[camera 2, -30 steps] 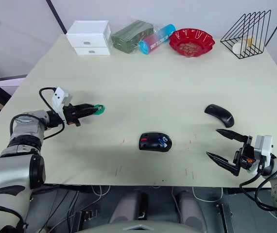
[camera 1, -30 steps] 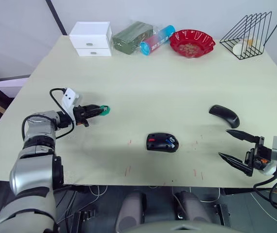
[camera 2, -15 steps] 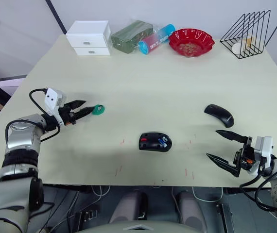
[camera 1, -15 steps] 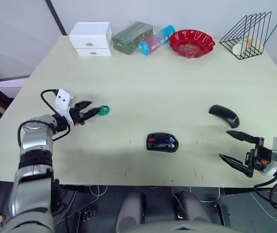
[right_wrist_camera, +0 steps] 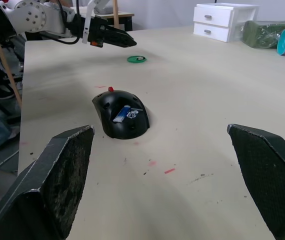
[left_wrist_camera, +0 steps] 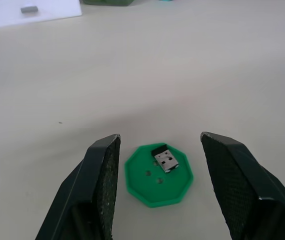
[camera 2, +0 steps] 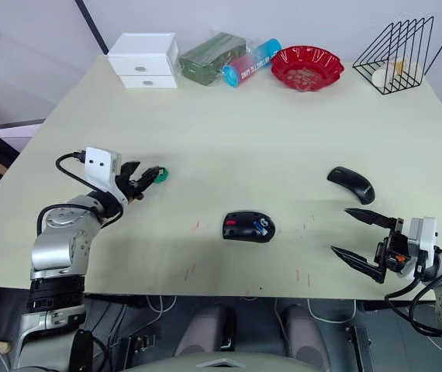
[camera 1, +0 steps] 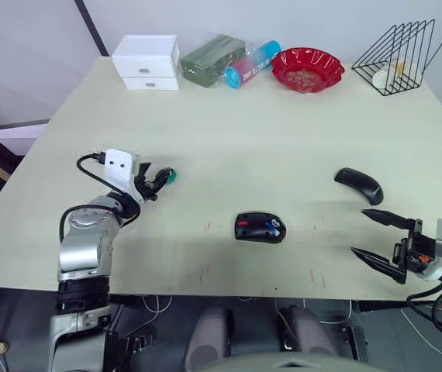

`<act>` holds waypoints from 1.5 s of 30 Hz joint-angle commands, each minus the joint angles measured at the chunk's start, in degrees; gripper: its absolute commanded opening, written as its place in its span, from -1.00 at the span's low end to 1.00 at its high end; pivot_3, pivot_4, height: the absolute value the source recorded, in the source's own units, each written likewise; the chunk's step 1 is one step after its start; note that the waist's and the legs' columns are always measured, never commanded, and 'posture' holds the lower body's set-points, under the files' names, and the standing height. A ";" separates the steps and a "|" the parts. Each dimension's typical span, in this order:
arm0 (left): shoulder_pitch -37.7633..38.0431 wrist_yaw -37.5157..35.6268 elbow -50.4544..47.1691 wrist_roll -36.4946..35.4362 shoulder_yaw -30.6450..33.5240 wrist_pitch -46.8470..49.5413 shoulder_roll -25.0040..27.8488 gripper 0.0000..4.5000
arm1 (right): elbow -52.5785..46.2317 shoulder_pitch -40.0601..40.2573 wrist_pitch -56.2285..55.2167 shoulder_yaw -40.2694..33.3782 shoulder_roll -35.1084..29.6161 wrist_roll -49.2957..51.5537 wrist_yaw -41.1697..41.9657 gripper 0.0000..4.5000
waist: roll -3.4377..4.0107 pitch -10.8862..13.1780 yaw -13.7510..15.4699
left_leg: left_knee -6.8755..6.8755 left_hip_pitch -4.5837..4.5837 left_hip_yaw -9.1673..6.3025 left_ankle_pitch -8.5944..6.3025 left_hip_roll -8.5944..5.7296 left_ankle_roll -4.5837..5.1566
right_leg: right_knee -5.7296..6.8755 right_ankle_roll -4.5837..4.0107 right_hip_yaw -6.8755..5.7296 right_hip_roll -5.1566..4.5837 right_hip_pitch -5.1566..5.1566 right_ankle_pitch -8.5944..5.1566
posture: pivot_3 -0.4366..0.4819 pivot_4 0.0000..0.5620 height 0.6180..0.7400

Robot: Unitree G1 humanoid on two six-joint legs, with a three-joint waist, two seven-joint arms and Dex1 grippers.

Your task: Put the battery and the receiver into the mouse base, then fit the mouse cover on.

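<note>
The black mouse base with red parts inside lies at the table's front middle. The battery lies in it, white with a blue end. The receiver, a tiny black and silver plug, rests on a flat green disc at the left. My left gripper is part open just left of that disc, its fingers standing on either side of it without touching. The glossy black mouse cover lies at the right. My right gripper hovers open near the front right edge, in front of the cover and holding nothing.
Along the far edge stand a white drawer box, a green packet, a blue and pink tube, a red bowl and a black wire rack. Red marks dot the table near the base.
My left gripper has opened at the green disc, and the left arm has swung inward and higher. The right arm has not moved.
</note>
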 commanded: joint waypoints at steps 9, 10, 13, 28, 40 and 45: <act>-3.28 13.74 -6.41 3.25 -2.05 11.72 -5.09 0.21 | 0.11 -1.09 0.44 -2.02 -1.54 1.32 1.15 1.00 | 0.00 0.00 0.02 | 0.00 0.00 -0.01 0.00 -0.02 -0.01 | -0.01 0.00 0.00 0.02 0.01 0.00 | -0.05 -0.47 1.00; -3.52 14.96 -6.10 3.68 -1.94 11.97 -5.60 0.21 | 0.11 -1.08 0.45 -2.01 -1.53 1.30 1.12 1.00 | 0.00 0.00 0.05 | 0.00 0.00 -0.01 0.00 -0.02 -0.01 | -0.01 0.00 0.00 0.01 0.00 0.00 | -0.05 -0.47 1.00; -3.66 16.41 -5.73 4.58 -2.46 12.42 -6.19 0.21 | 0.16 -1.06 0.55 -2.06 -1.62 1.34 1.13 1.00 | -0.01 0.00 0.06 | 0.00 0.00 -0.01 0.00 -0.03 -0.01 | -0.02 0.00 0.00 0.01 0.01 0.00 | -0.05 -0.47 1.00; -5.99 19.18 -2.83 5.26 -3.33 11.61 -8.42 0.21 | 0.79 -1.76 0.57 -2.38 -2.15 1.54 1.30 1.00 | -0.01 0.00 0.06 | 0.00 0.00 -0.01 0.01 -0.04 -0.02 | -0.02 -0.01 0.00 0.01 0.01 0.00 | -0.05 -0.47 1.00; -6.42 21.67 -2.21 6.53 -3.21 11.62 -8.98 0.21 | 1.00 -1.80 0.43 -2.29 -2.37 1.43 1.87 1.00 | -0.01 0.00 0.06 | 0.00 -0.01 -0.01 0.01 -0.04 -0.02 | -0.03 -0.01 0.00 0.01 0.01 0.00 | -0.05 -0.47 1.00; -6.62 21.70 -1.95 6.53 -3.38 11.61 -8.77 0.21 | 1.17 -2.02 0.33 -2.23 -2.29 1.37 1.99 1.00 | -0.01 0.00 0.05 | 0.00 -0.01 -0.01 0.01 -0.04 -0.02 | -0.03 -0.01 0.00 0.01 0.01 0.00 | -0.05 -0.47 1.00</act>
